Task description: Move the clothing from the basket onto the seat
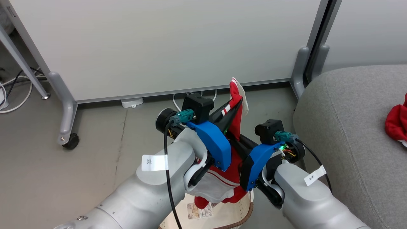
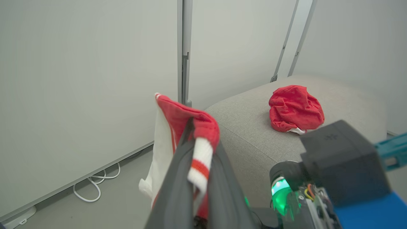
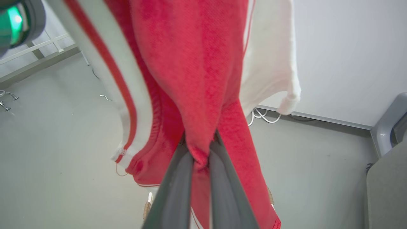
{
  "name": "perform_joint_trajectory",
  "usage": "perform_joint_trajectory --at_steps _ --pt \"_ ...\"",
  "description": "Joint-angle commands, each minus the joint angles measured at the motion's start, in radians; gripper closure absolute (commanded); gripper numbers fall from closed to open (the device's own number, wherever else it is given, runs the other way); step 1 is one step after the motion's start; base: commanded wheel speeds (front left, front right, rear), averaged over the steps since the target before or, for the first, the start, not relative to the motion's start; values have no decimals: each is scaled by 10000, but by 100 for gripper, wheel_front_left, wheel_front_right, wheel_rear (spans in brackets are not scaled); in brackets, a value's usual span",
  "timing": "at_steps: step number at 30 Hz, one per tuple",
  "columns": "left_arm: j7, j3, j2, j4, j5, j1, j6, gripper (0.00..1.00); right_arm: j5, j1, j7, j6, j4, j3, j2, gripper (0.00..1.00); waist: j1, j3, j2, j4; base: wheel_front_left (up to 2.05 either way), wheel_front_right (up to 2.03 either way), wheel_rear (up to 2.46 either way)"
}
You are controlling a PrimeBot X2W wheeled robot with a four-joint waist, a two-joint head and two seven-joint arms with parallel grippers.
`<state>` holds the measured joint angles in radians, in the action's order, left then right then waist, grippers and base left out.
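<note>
The red garment with white stripes and white panels (image 1: pixel 233 105) hangs above the cream basket (image 1: pixel 232 216), which sits at the bottom of the head view. My left gripper (image 2: pixel 197 133) is shut on its striped top edge, and the cloth drapes over the fingers. My right gripper (image 3: pixel 200 149) is shut on a red fold lower down; in the head view it (image 1: pixel 237 138) meets the cloth below the left one. The plain red garment (image 2: pixel 295 108) lies bunched on the grey seat (image 1: pixel 349 127) to the right, also seen as a red heap (image 1: pixel 397 122).
White partition panels (image 1: pixel 159 44) on grey wheeled feet (image 1: pixel 68 133) stand behind. White cables (image 2: pixel 95 187) lie on the floor at their base. A second panel foot (image 1: pixel 300 73) stands next to the seat's left edge.
</note>
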<state>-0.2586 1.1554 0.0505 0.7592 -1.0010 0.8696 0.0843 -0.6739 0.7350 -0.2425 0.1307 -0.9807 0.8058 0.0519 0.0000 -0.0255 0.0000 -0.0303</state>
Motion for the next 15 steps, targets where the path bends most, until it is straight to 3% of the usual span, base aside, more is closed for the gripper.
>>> perform_joint_trajectory --at_steps 1,14,15 --pt "-76 8 -2 38 -3 215 -52 100 -122 143 -62 1 -72 96 -23 100 0 9 0 11 0 0 0" --pt "-88 0 -1 299 -63 222 -22 99 -543 267 -207 1 -170 406 -23 100 0 42 0 62 0 0 0" --pt "-88 -23 1 302 -46 217 -24 74 -586 275 -210 1 -157 423 -23 100 0 33 0 66 0 0 0"
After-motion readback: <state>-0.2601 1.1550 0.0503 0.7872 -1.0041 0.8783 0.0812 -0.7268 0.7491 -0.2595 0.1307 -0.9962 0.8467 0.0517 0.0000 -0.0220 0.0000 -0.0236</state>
